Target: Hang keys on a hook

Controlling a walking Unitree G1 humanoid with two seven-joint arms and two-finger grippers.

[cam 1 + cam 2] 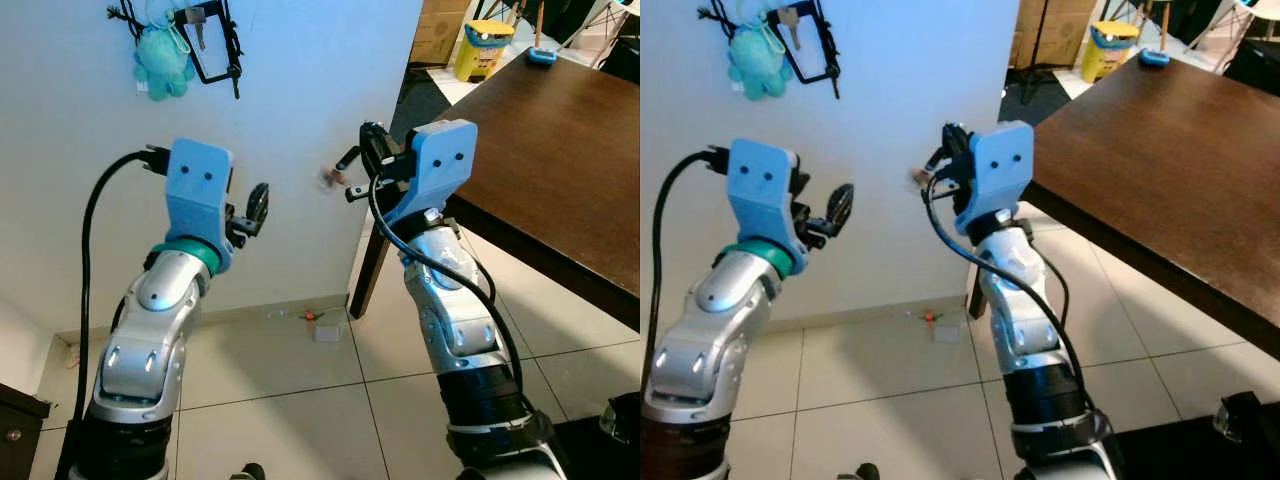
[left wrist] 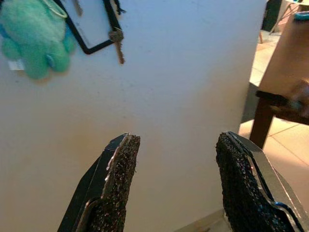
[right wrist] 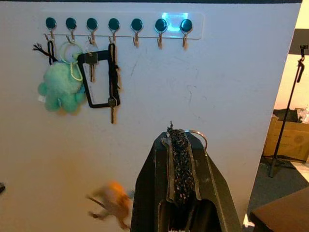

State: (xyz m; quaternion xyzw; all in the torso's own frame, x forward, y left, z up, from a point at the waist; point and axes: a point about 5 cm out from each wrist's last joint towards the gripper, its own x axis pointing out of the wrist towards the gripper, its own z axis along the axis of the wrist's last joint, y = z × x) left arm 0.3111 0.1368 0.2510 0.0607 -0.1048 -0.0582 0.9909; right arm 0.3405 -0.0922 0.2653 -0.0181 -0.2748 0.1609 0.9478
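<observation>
Both arms are raised toward a white wall (image 1: 300, 90). The right gripper (image 3: 179, 145) has its fingers pressed together on a thin metal key ring (image 3: 197, 137), which protrudes beside the fingertips; a blurred orange-brown keychain (image 3: 112, 195) dangles below it, seen in the left eye view as a smudge just beside the fingers. The left gripper (image 2: 176, 169) is spread wide and holds nothing, pointed at the bare wall. High on the wall is a white rack of hooks (image 3: 120, 26) with dark round caps. The hooks toward its far-left end carry a green plush toy (image 3: 60, 89), a black strap loop (image 3: 99, 79) and other keys (image 3: 111, 108); the hooks at the other end are bare. The held ring is well below the rack. A dark wooden table (image 1: 560, 140) stands to the robot's right, its corner near the wall.
</observation>
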